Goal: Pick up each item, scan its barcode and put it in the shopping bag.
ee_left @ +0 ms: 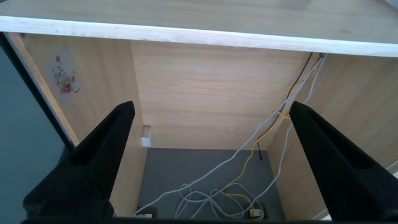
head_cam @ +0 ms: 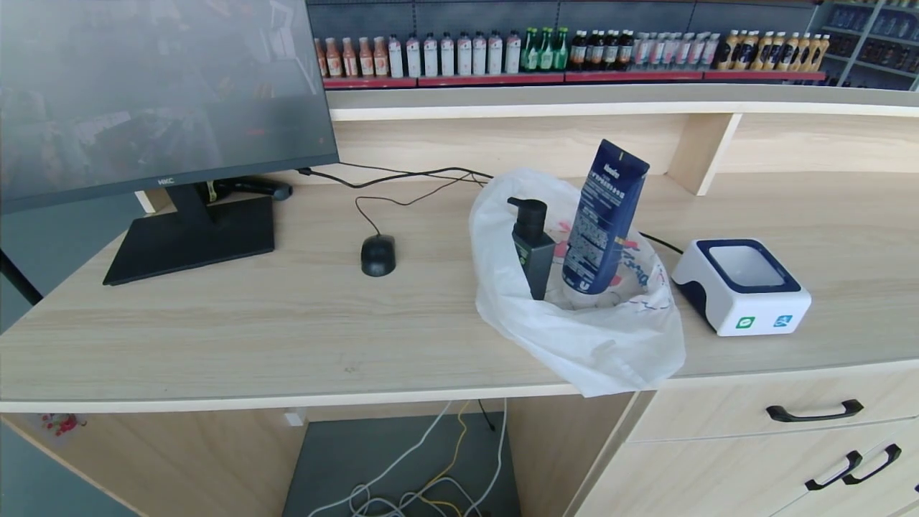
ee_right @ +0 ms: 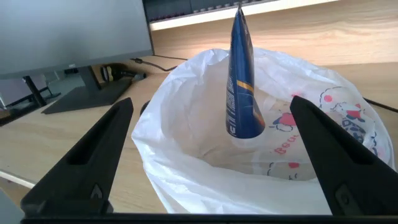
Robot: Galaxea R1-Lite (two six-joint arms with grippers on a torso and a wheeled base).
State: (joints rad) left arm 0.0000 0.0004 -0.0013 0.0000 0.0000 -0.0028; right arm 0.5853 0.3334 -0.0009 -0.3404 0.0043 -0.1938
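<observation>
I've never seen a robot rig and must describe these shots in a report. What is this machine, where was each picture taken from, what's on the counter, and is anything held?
It is a two-armed robot on wheels, with a camera on its head and one on each wrist. The wide picture is the head camera looking down at a wooden counter. On it stand a monitor, a mouse, a barcode scanner and a white shopping bag holding a dark pump bottle and a blue tube. The left wrist picture looks under the counter at loose cables; the right wrist picture looks into the bag at the tube. The dark wedges in them are the left jaws and the right jaws, both open. Nothing is held.
</observation>
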